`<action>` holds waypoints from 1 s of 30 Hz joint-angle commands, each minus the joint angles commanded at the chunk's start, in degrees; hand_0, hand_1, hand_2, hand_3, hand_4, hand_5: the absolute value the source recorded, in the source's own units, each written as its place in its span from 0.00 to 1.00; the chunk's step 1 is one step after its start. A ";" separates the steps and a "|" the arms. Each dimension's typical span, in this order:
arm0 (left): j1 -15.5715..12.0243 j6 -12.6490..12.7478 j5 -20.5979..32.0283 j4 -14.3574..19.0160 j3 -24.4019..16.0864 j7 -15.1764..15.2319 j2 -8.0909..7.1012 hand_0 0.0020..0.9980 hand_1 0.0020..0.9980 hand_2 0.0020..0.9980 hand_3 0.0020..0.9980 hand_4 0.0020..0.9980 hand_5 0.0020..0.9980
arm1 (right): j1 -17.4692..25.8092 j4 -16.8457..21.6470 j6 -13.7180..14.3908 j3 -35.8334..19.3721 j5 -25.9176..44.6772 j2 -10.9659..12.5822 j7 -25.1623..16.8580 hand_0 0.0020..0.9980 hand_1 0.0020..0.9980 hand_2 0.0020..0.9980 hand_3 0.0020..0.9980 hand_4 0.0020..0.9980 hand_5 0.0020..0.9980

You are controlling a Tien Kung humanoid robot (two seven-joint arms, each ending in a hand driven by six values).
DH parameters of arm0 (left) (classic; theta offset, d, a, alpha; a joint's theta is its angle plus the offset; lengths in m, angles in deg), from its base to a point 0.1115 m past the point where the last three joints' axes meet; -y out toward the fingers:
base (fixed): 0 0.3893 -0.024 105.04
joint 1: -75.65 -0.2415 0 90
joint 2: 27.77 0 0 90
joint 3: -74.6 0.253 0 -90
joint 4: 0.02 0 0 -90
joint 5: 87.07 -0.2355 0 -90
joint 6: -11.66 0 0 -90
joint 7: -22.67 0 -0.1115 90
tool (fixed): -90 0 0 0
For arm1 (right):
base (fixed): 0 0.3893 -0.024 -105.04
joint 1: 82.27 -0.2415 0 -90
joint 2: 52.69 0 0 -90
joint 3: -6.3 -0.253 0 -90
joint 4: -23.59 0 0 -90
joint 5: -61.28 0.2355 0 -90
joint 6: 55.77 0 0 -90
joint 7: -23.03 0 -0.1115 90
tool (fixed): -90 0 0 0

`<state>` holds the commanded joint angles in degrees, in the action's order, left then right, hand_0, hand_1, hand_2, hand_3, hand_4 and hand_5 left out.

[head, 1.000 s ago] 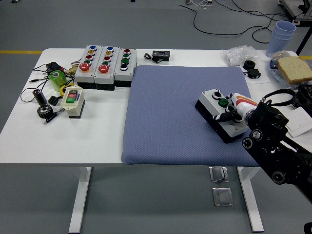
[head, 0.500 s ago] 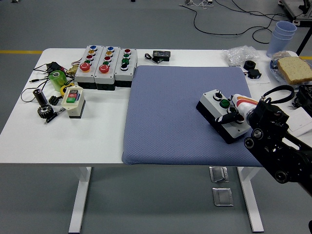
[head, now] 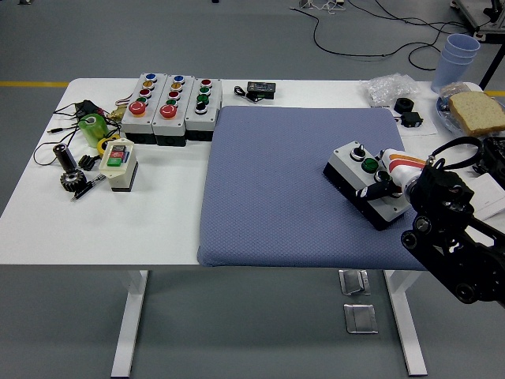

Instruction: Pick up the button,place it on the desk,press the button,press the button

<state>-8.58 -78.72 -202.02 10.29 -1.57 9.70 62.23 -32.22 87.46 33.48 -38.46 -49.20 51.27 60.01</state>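
Note:
A grey button box (head: 352, 163) with a black base, a green button (head: 369, 165) and a black knob lies on the right part of the blue mat (head: 276, 181). My right hand (head: 392, 179) comes in from the lower right. Its white and orange fingers (head: 401, 163) are closed around the box's right end, and the black forearm hides the box's near right corner. I cannot tell whether the box rests on the mat or is held just above it. The left arm is not in view.
Three grey button boxes (head: 170, 106) stand at the back left of the table. A cream switch box (head: 118, 162), a green roll (head: 92, 126), a gear and cables lie at the left. Bread on a plate (head: 476, 112), blue cups (head: 459, 55) and black parts sit at the right.
My right hand and the button box have shifted together a little to the right. Nothing else has moved.

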 joint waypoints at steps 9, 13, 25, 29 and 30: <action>-0.21 -0.01 -0.27 0.00 -0.01 0.00 0.00 0.65 0.64 0.66 0.56 0.33 0.85 | -0.16 2.50 4.24 3.74 -4.90 2.89 -5.92 0.11 0.13 0.37 0.50 0.71 0.22; -0.33 0.01 -0.25 0.00 -0.02 0.02 0.00 0.65 0.64 0.66 0.56 0.33 0.85 | -0.15 2.93 6.73 4.17 -7.80 3.74 -13.82 0.11 0.13 0.37 0.50 0.71 0.22; 0.05 0.07 0.29 0.00 0.22 0.06 0.00 0.65 0.64 0.66 0.56 0.33 0.86 | -4.86 7.73 4.65 12.24 -6.84 8.41 -38.64 0.12 0.14 0.38 0.49 0.69 0.10; 0.23 0.03 0.36 0.00 0.21 0.05 0.00 0.65 0.64 0.66 0.56 0.33 0.85 | -7.34 8.57 5.48 16.81 -8.34 9.07 -40.31 0.12 0.14 0.39 0.50 0.68 0.05; 0.25 0.02 0.37 0.00 0.22 0.05 0.00 0.65 0.64 0.66 0.56 0.33 0.85 | -7.66 8.61 5.51 17.55 -8.54 9.11 -40.38 0.12 0.14 0.39 0.50 0.68 0.05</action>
<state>-8.33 -78.70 -201.65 10.29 -1.35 9.75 62.23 -39.88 96.07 38.99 -20.91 -57.74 60.38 19.64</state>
